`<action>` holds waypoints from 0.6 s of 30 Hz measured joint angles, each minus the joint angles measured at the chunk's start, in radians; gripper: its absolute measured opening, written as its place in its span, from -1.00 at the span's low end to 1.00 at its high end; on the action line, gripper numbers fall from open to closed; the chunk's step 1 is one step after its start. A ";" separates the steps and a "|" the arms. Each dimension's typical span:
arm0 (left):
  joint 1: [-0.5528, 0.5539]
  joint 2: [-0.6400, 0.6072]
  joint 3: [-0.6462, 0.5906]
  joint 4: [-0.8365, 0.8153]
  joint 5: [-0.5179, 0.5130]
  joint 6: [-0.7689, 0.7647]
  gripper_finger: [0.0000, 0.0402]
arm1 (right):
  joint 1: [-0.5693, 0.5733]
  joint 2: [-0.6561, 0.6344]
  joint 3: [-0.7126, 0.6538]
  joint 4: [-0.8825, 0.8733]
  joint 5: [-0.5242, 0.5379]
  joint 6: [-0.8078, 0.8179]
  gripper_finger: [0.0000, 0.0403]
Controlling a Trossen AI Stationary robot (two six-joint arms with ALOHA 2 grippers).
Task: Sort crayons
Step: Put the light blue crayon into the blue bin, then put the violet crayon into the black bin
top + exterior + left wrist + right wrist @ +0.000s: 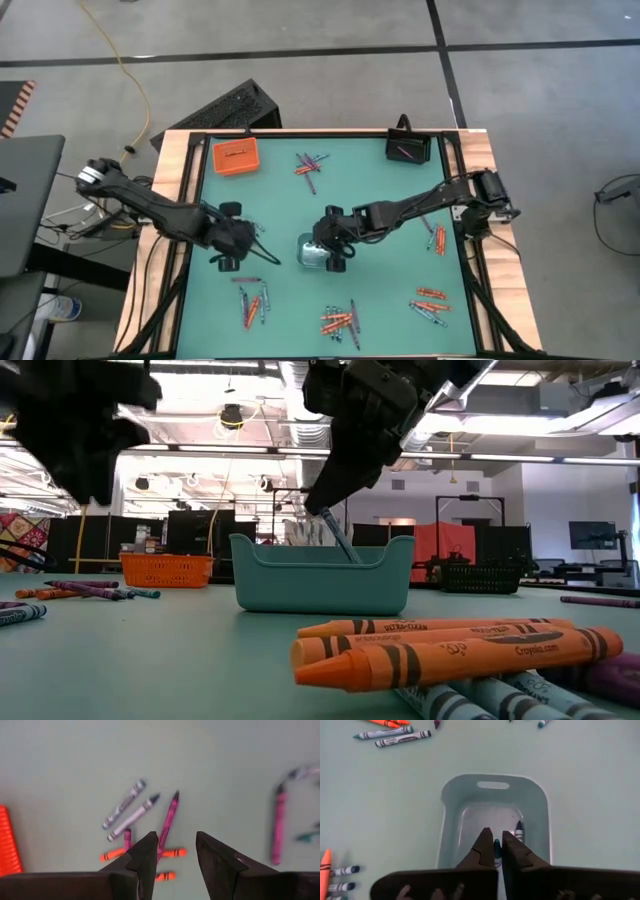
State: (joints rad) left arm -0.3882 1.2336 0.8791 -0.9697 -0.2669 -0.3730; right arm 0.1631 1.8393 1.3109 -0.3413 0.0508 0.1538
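My right gripper (pixel 330 252) hovers over the clear-grey tray (pixel 308 254) at the table's middle, shut on a grey-blue crayon (pixel 496 848). Another grey-blue crayon (pixel 519 831) lies in the tray. My left gripper (pixel 176 851) is open and empty above the table left of the tray (pixel 232 246); purple-pink, grey and orange-red crayons (pixel 167 822) lie on the table below it. More crayons lie in loose clusters at the far middle (pixel 309 166), near left (pixel 252 304), near middle (pixel 340 321) and right (pixel 432 296). My right gripper pinches the grey-blue crayon by its upper end (pixel 496 845) between its two fingertips, coming from above and pointing down. The crayon hangs slanted below the fingers (pixel 338 538), its lower end behind the tray's wall, so whether it touches the tray's floor I cannot tell.
An orange tray (pixel 235 157) holding crayons stands at the far left, a black tray (pixel 408 148) with a crayon at the far right. Wooden rails edge the green mat (pixel 470 200). Orange crayons (pixel 450 650) lie close to the low camera.
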 joint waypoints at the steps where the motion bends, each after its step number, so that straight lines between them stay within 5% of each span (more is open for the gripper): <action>1: 0.000 0.027 0.000 -0.010 0.000 0.011 -0.34 | 0.000 0.000 0.000 0.001 -0.001 0.004 -0.89; 9: 0.005 0.179 0.000 -0.054 -0.007 0.033 -0.17 | 0.019 0.000 0.000 0.001 -0.004 0.015 -0.56; 18: 0.010 0.138 0.000 -0.058 -0.044 0.025 -0.12 | 0.032 -0.007 -0.001 0.003 0.039 -0.004 -0.10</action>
State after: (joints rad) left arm -0.3782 1.3714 0.8791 -1.0276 -0.3108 -0.3482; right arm 0.1949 1.8323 1.3098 -0.3387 0.0896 0.1501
